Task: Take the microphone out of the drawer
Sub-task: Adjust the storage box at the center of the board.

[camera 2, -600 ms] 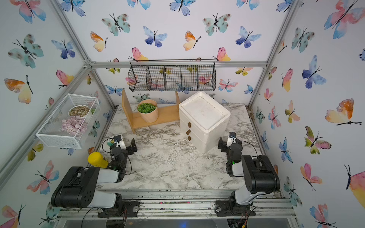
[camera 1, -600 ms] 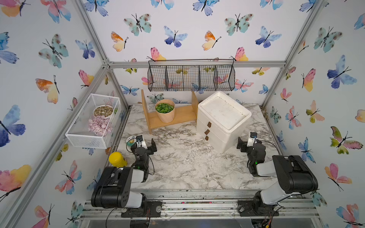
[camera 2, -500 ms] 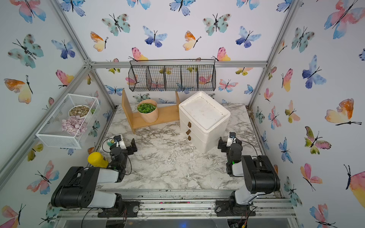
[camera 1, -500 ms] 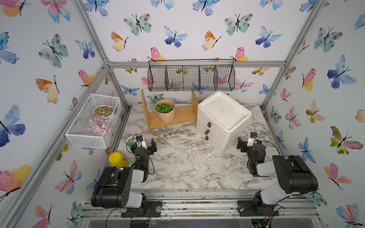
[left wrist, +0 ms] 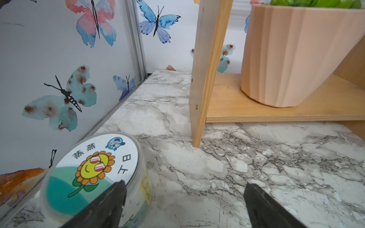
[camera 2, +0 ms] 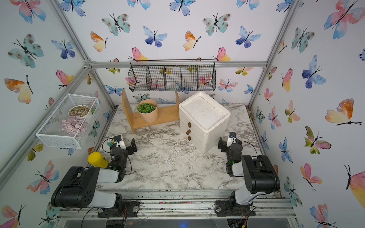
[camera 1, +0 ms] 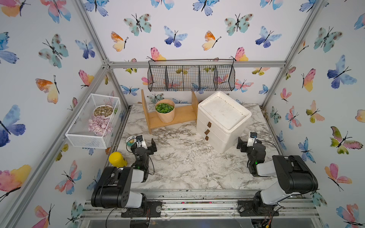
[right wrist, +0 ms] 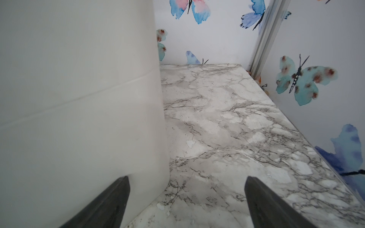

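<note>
So basically nothing's done yet on this one: the white drawer unit (camera 1: 223, 116) sits on the marble table (camera 1: 177, 169) at the back right with all three drawers pushed in flush. The microphone isn't visible anywhere, so the fair guess is that it's inside one of them (which one, no view can say). Both arms are parked low near the front edge. The left gripper (camera 1: 145, 140) has its fingers spread wide with nothing between them, and the right gripper (camera 1: 246, 142) is the same, splayed and empty, just beside the unit's near corner. That leaves the whole job: pick a drawer, pull it out, find the mic, lift it clear. As for who sees what, both top views give the full layout, and they're the only ones showing the drawer fronts. The right wrist view just stares along the unit's blank side wall and bare marble, no fronts at all. The left wrist view looks elsewhere, at the wooden shelf (left wrist: 276, 110) and the plant pot (left wrist: 296, 55) standing on it. It also catches the printed sunflower lid on the round tin (left wrist: 92, 169) just beside one finger, which is only a small disc from above. Smallest bit: the three brown pull tabs (camera 1: 207, 131), seen from above only.
</note>
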### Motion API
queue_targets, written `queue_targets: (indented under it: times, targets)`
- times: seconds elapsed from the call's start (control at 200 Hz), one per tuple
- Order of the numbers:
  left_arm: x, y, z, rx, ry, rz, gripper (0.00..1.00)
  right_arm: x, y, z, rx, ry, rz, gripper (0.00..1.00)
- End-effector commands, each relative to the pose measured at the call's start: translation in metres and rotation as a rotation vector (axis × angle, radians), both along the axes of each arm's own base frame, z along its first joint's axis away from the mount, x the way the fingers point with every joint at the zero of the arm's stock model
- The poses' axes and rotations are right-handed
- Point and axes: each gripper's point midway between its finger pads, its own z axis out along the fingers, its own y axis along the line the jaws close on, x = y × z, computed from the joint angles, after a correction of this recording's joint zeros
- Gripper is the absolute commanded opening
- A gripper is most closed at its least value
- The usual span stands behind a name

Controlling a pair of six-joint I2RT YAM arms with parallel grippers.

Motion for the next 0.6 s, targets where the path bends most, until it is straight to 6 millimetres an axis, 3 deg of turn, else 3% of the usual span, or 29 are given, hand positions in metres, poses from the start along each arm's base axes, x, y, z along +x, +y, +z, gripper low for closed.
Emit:
queue_targets:
  times: [0.0, 0.19, 0.305, 0.435, 0.596]
  targets:
    - [0.001, -0.005, 0.005, -0.003, -0.013, -0.033, 0.98, 0.003, 0.006, 0.004, 0.002, -0.01, 0.032, 0.98]
    - [0.0, -0.004, 0.01, 0.003, -0.019, -0.02, 0.98, 0.002, 0.0, 0.015, 0.012, -0.05, -0.004, 0.98]
    - [0.007, -0.002, 0.021, -0.002, 0.03, 0.0, 0.98, 0.008, -0.009, 0.021, 0.015, 0.018, -0.066, 0.98]
    - [0.009, 0.004, 0.031, -0.055, 0.078, 0.059, 0.98, 0.009, -0.025, 0.047, 0.025, 0.022, -0.167, 0.98]
    - [0.01, -0.005, 0.042, -0.099, 0.149, 0.082, 0.98, -0.004, -0.037, 0.085, 0.031, 0.006, -0.235, 0.98]
